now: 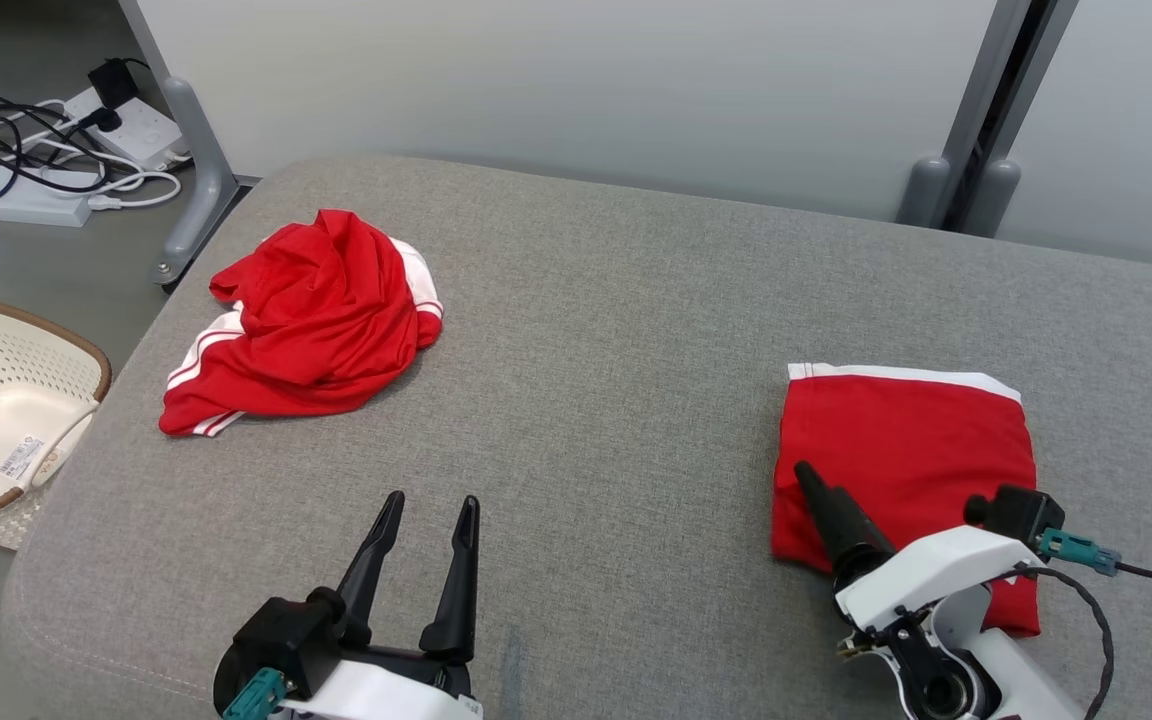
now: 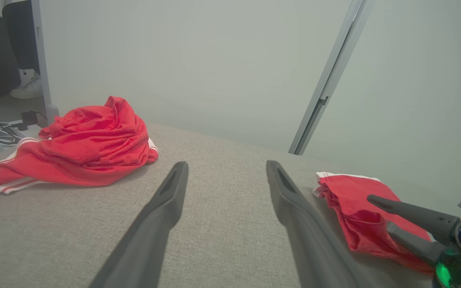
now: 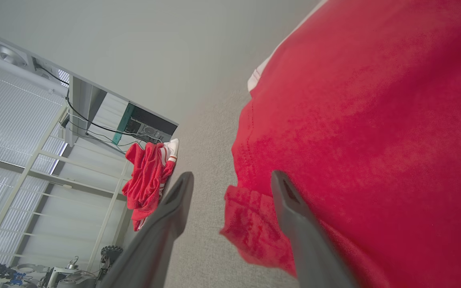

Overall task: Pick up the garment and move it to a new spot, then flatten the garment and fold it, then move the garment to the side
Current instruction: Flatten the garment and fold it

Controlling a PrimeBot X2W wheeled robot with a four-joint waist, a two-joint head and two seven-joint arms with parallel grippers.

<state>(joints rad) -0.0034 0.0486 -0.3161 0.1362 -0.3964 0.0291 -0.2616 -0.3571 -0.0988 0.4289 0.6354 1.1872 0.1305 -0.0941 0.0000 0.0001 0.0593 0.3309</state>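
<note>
Item: folded red jersey garment with a white band along its far hem [image 1: 906,450], lying as a flat, roughly square packet toward the right edge of the grey woven-fabric padded top [image 1: 616,330], nearer its front edge than its back. Right gripper [image 3: 232,176]: its long dark tapered fingers are standing wide apart and pinching nothing, one finger resting over the packet's near left corner and a loose lip of cloth bulging between the two. Left gripper [image 1: 434,500]: likewise spread wide and holding nothing, hovering over bare fabric near the front edge, left of centre. Step, as judged: the move to the side is finishing for this piece, since the packet is sitting square and layered. Second item: crumpled red jersey garment with white side stripes [image 1: 316,310], heaped in soft peaks near the back left corner, well apart from the packet. Next move, as judged: the right fingers are needing to back off low and straight (the lip could drag and spoil the fold), and the heap is waiting for a pinch on a raised ridge. Materials: thin, limp, slightly sheened knit on a coarse, grippy, rounded-cornered top.
</note>
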